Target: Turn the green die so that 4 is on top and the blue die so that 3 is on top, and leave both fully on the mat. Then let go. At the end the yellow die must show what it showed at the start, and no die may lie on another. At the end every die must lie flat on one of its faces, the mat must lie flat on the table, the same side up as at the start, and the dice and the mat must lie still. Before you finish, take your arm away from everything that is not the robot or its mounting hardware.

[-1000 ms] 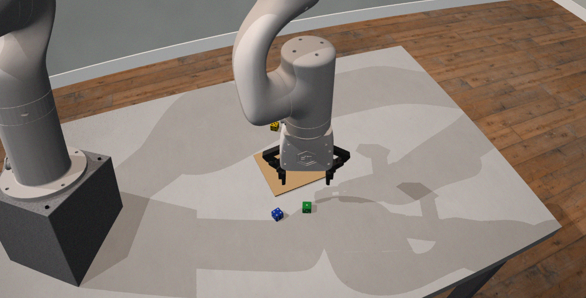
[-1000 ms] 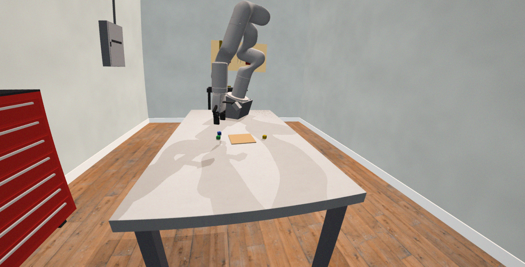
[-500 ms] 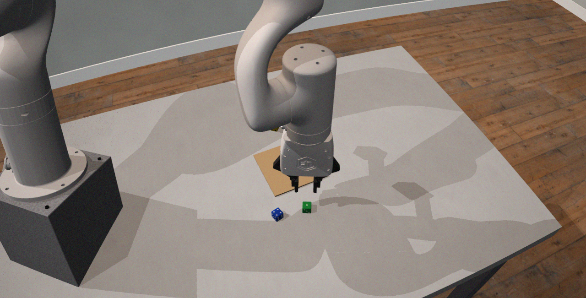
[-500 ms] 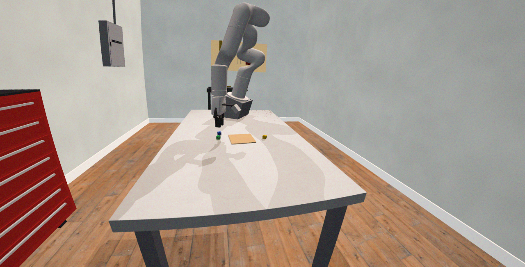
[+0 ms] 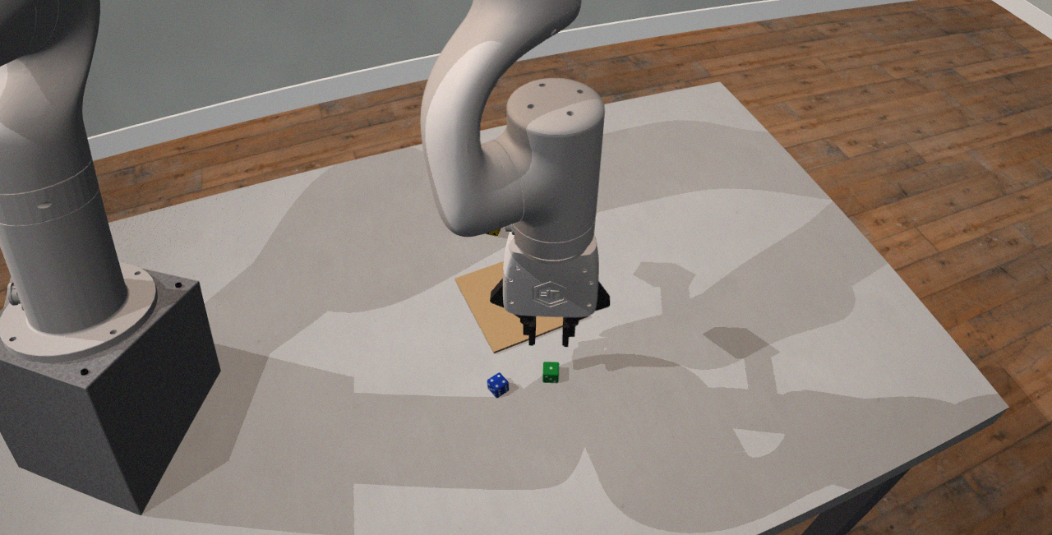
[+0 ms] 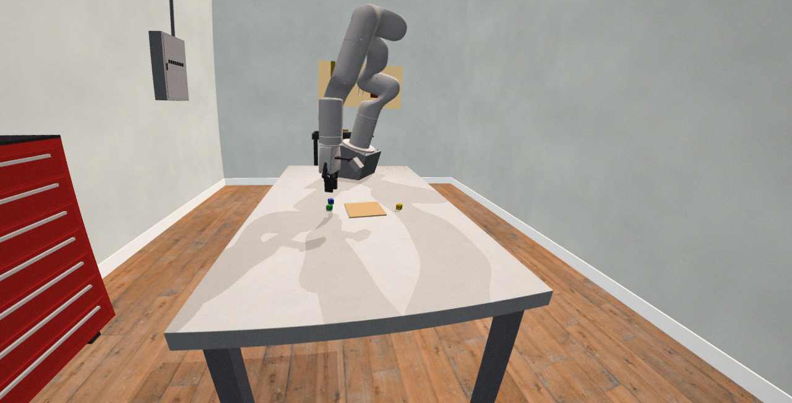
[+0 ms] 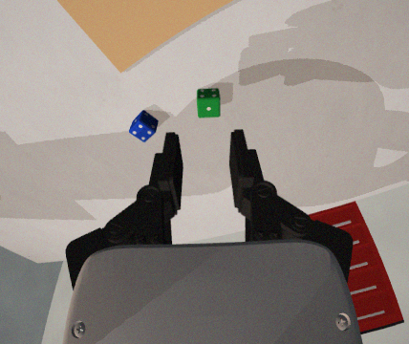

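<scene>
Lining up on green die, pre-grasp

We see the gripper (image 5: 548, 344) (image 6: 330, 190) (image 7: 204, 147) empty, fingers parted, above the table near the green die (image 5: 551, 372) (image 6: 328, 207) (image 7: 208, 103), 1 up, off the mat (image 5: 491, 318) (image 6: 365, 210) (image 7: 133, 33). Next: probably lower, straddle, grip, tip 4 upward.

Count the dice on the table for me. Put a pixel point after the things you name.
3. Green (image 5: 551, 372) (image 6: 329, 207) (image 7: 208, 103) and blue (image 5: 497, 385) (image 6: 330, 201) (image 7: 143, 126) lie close together on one side of the mat (image 5: 491, 315) (image 6: 365, 210) (image 7: 133, 29); yellow (image 5: 492, 232) (image 6: 398, 206) lies beyond its opposite side. The arm could hide another in the top view, but the exterior view shows no more.
</scene>
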Robot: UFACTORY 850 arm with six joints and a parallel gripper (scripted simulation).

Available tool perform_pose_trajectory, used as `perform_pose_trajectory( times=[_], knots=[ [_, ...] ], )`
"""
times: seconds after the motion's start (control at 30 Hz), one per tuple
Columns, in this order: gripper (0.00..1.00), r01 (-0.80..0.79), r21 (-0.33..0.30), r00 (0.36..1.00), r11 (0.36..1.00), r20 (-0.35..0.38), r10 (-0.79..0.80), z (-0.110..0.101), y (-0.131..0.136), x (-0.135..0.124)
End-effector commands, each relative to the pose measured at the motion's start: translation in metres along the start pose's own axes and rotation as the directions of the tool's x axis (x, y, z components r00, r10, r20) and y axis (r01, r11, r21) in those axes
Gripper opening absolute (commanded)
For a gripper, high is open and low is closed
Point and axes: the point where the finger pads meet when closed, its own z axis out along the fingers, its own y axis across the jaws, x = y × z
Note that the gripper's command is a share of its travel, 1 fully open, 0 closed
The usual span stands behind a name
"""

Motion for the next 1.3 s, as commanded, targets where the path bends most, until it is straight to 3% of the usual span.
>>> perform_pose_trajectory(
  times=[0.0, 0.8, 1.27],
  knots=[
    [0.36, 0.000, -0.002, 1.000, 1.000, 0.000, 0.000, -0.001, 0.001, 0.000],
    [0.36, 0.000, -0.003, 1.000, 1.000, -0.003, 0.000, 0.004, 0.001, 0.000],
    [0.36, 0.000, -0.003, 1.000, 1.000, -0.003, 0.000, 0.026, 0.002, 0.001]
  ],
)
